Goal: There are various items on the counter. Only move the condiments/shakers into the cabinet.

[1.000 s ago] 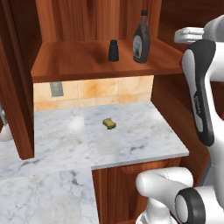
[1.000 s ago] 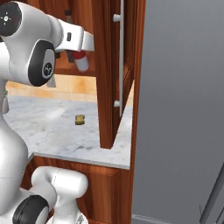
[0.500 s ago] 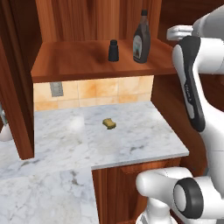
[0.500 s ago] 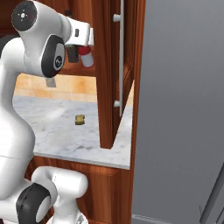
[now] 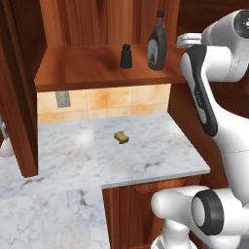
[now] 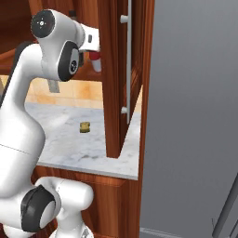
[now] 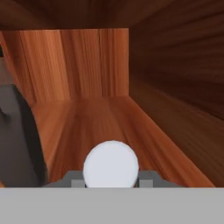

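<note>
Where plank-grained cabinet (image 7: 100,65) deepens, round white-capped red bottle (image 7: 111,165).

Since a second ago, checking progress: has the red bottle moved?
Yes. The red bottle has shifted right toward the cabinet door, carried in the gripper.

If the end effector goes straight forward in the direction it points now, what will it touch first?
Probably the plank back of the cabinet. The end effector, shut on the small red bottle, looks along the bare shelf board; the dark brown bottle stands off to one side.
</note>
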You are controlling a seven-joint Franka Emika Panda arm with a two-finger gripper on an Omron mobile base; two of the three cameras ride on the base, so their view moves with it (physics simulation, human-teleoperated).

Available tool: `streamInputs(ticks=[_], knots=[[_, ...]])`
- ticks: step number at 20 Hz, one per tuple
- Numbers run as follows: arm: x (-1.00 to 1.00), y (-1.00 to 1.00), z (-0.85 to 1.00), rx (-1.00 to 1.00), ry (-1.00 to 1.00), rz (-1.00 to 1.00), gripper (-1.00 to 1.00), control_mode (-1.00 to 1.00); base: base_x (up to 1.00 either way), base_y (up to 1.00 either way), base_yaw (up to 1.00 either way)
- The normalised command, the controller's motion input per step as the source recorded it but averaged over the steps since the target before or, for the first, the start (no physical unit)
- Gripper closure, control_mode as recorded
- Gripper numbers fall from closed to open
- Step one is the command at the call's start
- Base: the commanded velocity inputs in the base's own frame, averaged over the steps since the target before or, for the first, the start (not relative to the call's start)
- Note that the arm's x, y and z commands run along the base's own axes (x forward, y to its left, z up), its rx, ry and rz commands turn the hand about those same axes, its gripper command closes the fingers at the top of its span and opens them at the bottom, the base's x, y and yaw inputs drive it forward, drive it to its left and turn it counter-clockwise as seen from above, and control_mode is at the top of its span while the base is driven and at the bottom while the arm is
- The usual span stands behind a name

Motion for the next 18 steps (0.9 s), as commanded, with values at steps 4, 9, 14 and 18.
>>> streamInputs(ticks=[4, 9, 14, 18], knots=[[0.42, -0.02, 0.00, 0.00, 0.01, 0.00, 1.00, -1.00, 0.00, 0.00, 0.00], [0.52, 0.00, 0.00, 0.00, 0.00, 0.00, 1.00, -1.00, 0.00, 0.00, 0.00], [0.26, -0.09, -0.19, 0.00, 0.00, 0.00, 1.00, -1.00, 0.00, 0.00, 0.00], [0.10, -0.17, -0.23, 0.00, -0.01, 0.01, 1.00, -1.00, 0.00, 0.00, 0.00]])
